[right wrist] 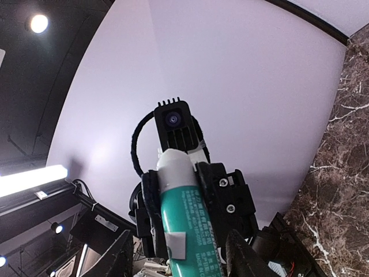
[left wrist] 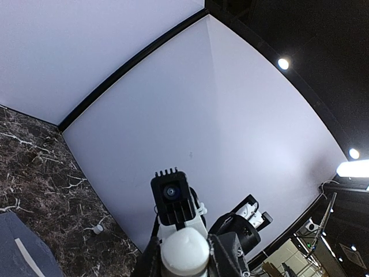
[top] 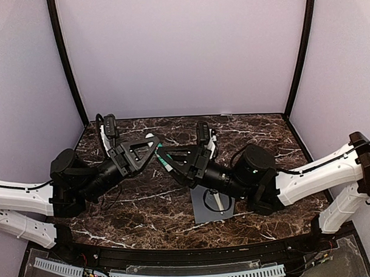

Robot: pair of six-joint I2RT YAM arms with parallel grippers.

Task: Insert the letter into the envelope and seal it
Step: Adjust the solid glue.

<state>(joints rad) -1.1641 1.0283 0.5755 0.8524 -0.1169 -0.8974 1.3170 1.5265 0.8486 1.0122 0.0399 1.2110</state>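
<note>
For sealing, your left end effector [top: 149, 147] pinched the glue stick [right wrist: 184, 213]; your spread right end effector [right wrist: 181, 257] probably needed to close on it next.

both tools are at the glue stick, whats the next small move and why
Probably close the right tool on the green body of the glue stick: it flanks the tube with gaps showing on both sides, while the left tool grips the white end.

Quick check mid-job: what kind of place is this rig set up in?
Most likely a lab recording booth: a marble-patterned table boxed in by plain pale wall panels with black corner posts, and beyond them a dark ceiling with spotlights.
</note>
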